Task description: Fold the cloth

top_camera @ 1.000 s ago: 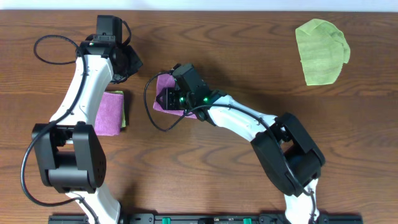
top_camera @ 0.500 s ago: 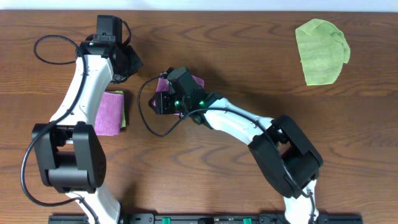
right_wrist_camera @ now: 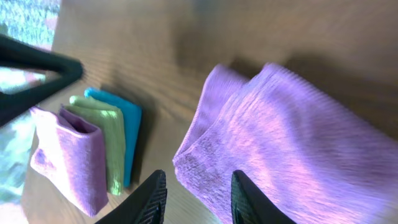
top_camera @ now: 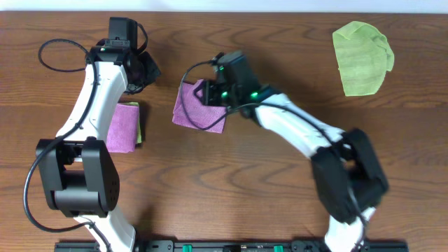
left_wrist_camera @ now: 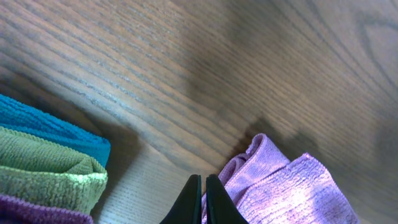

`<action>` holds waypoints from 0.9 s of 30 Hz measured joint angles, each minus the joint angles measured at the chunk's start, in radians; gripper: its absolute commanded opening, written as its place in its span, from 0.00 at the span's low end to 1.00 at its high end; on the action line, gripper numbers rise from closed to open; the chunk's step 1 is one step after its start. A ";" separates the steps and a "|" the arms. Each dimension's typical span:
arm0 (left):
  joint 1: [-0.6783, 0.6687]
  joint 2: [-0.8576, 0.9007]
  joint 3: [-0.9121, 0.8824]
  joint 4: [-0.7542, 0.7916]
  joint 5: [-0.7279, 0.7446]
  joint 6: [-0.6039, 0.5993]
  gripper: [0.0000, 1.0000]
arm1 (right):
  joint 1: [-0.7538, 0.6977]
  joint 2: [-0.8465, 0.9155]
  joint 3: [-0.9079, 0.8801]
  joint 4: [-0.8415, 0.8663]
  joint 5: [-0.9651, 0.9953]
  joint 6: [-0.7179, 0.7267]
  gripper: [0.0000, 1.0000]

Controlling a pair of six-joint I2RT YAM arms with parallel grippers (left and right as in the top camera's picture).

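A purple cloth point(top_camera: 198, 110) lies folded on the wooden table, left of centre. It also shows in the right wrist view point(right_wrist_camera: 292, 143) and the left wrist view point(left_wrist_camera: 292, 193). My right gripper point(top_camera: 208, 95) is open and empty just above the cloth's right edge; in its wrist view the gripper point(right_wrist_camera: 199, 198) has its fingers apart over the cloth's folded corner. My left gripper point(top_camera: 148, 70) hovers up and to the left of the cloth; in its wrist view the gripper point(left_wrist_camera: 200, 200) is shut and empty, beside the cloth's corner.
A stack of folded cloths point(top_camera: 126, 126), purple on top of green and blue, lies to the left of the purple cloth; it also shows in the right wrist view point(right_wrist_camera: 93, 149). A crumpled green cloth point(top_camera: 362, 57) lies at the far right. The left arm's cable point(top_camera: 59, 52) loops at the far left.
My right gripper has lifted off the purple cloth and drawn back to the right and away. The cloth, mostly hidden before, now lies uncovered and folded. The left arm has not moved.
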 measured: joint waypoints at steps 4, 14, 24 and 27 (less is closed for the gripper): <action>0.000 0.000 0.000 -0.022 0.000 0.003 0.06 | -0.043 -0.134 0.001 -0.111 0.061 -0.106 0.55; 0.000 -0.004 0.000 -0.046 0.068 0.004 0.06 | -0.065 -0.411 0.010 -0.517 0.240 -0.278 0.99; 0.000 -0.105 0.000 -0.063 0.102 0.003 0.06 | -0.072 -0.519 -0.021 -0.663 0.268 -0.290 0.99; 0.000 -0.139 0.000 -0.078 0.106 0.003 0.06 | -0.072 -0.638 -0.134 -0.630 0.280 -0.288 0.99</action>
